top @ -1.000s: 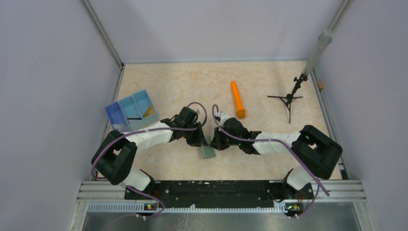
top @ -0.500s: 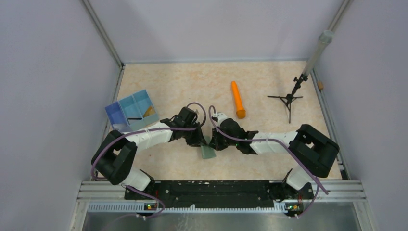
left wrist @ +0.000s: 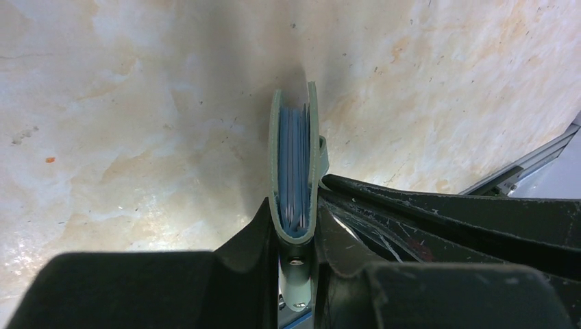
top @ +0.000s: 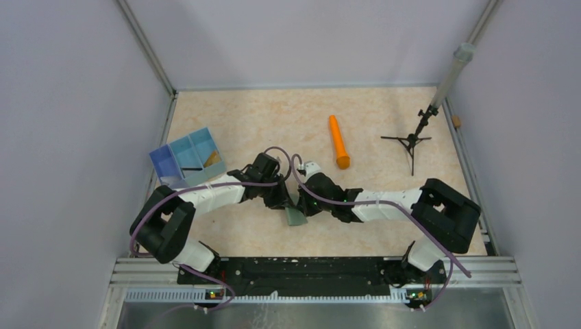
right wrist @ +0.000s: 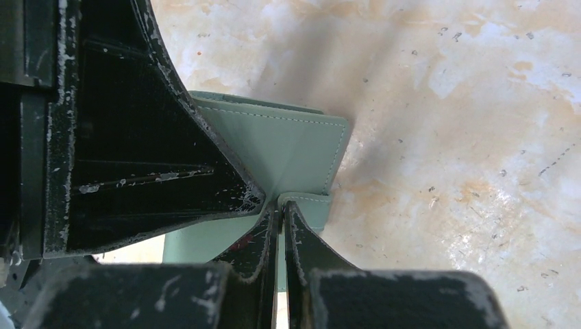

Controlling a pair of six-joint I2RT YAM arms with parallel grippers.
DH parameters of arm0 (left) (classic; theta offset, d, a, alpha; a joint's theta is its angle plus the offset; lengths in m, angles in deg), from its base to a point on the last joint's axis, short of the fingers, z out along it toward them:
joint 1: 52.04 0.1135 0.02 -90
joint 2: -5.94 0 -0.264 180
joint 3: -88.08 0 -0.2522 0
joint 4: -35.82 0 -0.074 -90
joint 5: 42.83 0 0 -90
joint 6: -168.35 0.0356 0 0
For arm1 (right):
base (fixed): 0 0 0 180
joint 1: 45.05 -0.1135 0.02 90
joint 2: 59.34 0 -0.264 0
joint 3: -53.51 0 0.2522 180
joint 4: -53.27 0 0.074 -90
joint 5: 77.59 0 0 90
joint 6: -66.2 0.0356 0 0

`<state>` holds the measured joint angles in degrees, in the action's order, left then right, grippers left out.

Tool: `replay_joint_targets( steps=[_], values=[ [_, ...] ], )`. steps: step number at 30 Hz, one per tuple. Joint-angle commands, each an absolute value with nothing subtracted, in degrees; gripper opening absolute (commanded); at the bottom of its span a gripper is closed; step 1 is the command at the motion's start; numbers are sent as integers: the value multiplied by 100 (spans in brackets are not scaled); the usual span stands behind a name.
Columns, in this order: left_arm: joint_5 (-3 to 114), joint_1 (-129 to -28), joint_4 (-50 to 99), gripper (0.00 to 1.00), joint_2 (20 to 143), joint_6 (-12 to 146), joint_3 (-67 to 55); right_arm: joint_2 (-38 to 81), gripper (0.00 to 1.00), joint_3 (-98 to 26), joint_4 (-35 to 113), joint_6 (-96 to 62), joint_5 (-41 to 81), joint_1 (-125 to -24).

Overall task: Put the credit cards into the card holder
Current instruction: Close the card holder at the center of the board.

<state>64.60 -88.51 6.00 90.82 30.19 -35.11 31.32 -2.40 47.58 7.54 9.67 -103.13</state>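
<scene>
From above, both arms reach in to the middle of the bench (top: 384, 226). The left fingers (top: 282, 203) and right fingers (top: 303, 204) meet over the grey-green card holder (top: 296, 217). Only its near corner shows below the two wrists; the rest is hidden by them. The orange cylinder (top: 338, 142) lies well apart, farther back. The blue tray (top: 168, 164) sits at the left, with a gold-tan piece (top: 214, 157) in its right compartment, too small to name.

The left wrist view shows the card holder (left wrist: 294, 157) edge-on, standing on its edge on the bench (left wrist: 137, 103). The left fingers (left wrist: 270, 218) are narrow and clamped on its near end. Pale blue leaves show between the covers; whether any card sits among them cannot be told. A dark finger of the other arm comes in from the right, touching the tab (left wrist: 322, 152).

In the right wrist view, the right fingers (right wrist: 274, 216) are nearly closed, pinching the small tab (right wrist: 306, 202) of the card holder (right wrist: 294, 147). A black finger of the left arm covers the holder's left part.
</scene>
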Motion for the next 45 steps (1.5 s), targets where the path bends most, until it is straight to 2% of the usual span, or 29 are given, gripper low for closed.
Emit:
replay_joint_targets(
  steps=[1,10,29,45],
  values=[
    [6231,-8888,988,0,9137,2902,-3734,3304,0,-514,4983,1075,1369,-10792],
    [6422,-8859,1760,0,9050,2313,-4206,3406,0,-562,5374,1094,1342,-11161],
    [6844,-8722,2890,0,8931,1751,-4731,3606,0,-635,5912,121,2864,-11540],
    [6543,-8718,3384,0,8754,1348,-5091,3499,0,-682,5690,501,2630,-11864]
  ],
)
